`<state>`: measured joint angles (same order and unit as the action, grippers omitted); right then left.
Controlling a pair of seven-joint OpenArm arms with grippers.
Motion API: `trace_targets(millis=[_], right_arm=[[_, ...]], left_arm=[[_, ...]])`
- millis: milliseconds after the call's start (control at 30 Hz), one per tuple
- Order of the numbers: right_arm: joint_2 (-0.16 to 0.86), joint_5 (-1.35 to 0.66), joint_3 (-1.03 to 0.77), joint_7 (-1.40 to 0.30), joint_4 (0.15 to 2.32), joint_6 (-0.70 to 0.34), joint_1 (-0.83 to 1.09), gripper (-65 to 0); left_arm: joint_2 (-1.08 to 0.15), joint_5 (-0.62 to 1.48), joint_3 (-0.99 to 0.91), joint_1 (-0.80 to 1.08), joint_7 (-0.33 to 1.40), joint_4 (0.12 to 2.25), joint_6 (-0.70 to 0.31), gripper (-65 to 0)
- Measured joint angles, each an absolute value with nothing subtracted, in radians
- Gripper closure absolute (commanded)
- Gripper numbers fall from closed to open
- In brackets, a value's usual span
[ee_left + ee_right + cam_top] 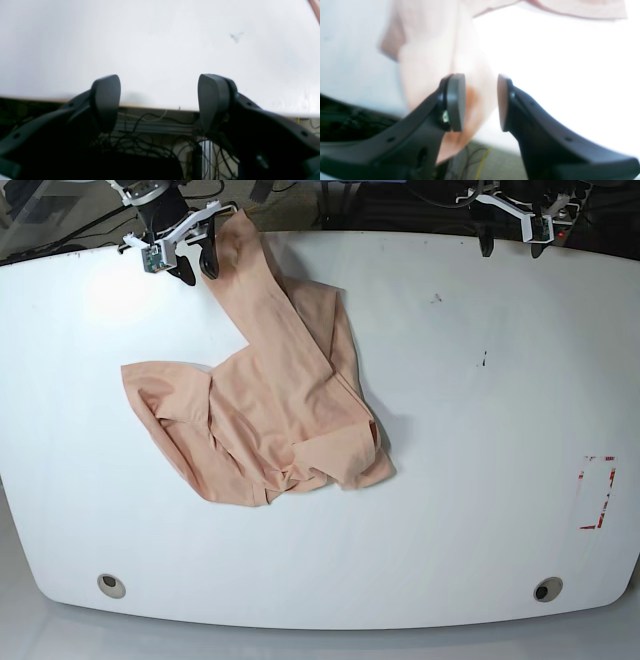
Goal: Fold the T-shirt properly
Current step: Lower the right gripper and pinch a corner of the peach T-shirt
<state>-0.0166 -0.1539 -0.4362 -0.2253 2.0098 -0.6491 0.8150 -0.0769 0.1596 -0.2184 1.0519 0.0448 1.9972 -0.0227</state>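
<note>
The peach T-shirt (pixel 270 400) lies crumpled on the left half of the white table (pixel 480 480). A long strip of it runs up to the far edge. My right gripper (pixel 198 268) is at that far edge, beside the top of the strip. In the right wrist view its jaws (pixel 480 77) stand apart, and blurred T-shirt cloth (pixel 430 50) lies beneath and behind them, draping over the table edge. My left gripper (pixel 510 248) hangs at the far right edge. It is open (pixel 160 80), with only bare table (pixel 150 37) between its fingers.
A small dark mark (pixel 436 298) sits on the table right of the shirt. A red tape outline (pixel 597 492) is near the right edge. Two round holes (pixel 112 585) (pixel 546 589) sit near the front corners. Cables (pixel 150 140) hang behind the far edge.
</note>
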Motion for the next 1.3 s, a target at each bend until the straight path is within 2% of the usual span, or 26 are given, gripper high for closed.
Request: trace_targets(millis=[67,233,300,533,700,967,1200,1300], right_arm=[[-0.01,-0.154,-0.435,-0.277,2.008,-0.647,0.752,-24.7],[0.026,-0.158,-0.431,-0.431,2.008,-0.655,0.604,-43.8],[0.059,-0.157,-0.433,-0.492,2.008,-0.654,0.545,-47.4],[0.126,-0.162,-0.432,-0.684,1.983,-0.658,0.315,-48.0],[0.184,-0.155,-0.431,-0.773,1.853,-0.653,0.109,-48.0],[0.29,-0.163,-0.342,-0.773,1.509,-0.655,-0.141,-48.0],[0.308,-0.155,-0.327,-0.757,1.237,-0.655,-0.286,-48.0],[0.309,-0.15,-0.326,-0.699,1.137,-0.656,-0.336,-48.0]], left_arm=[[-0.077,0.159,-0.221,1.037,0.047,1.997,-0.026,-44.7],[-0.078,0.159,-0.224,1.025,0.048,1.997,-0.022,-44.7],[-0.076,0.159,-0.225,1.028,0.052,1.997,-0.022,-44.7],[-0.076,0.159,-0.242,1.025,0.052,1.996,-0.015,-44.7],[-0.075,0.16,-0.242,0.984,0.051,1.99,-0.025,-44.7],[-0.08,0.159,-0.26,0.976,0.055,1.981,-0.022,-44.7],[-0.081,0.158,-0.253,0.928,0.053,1.976,-0.023,-44.2],[-0.081,0.158,-0.249,0.928,0.052,1.976,-0.024,-44.2]])
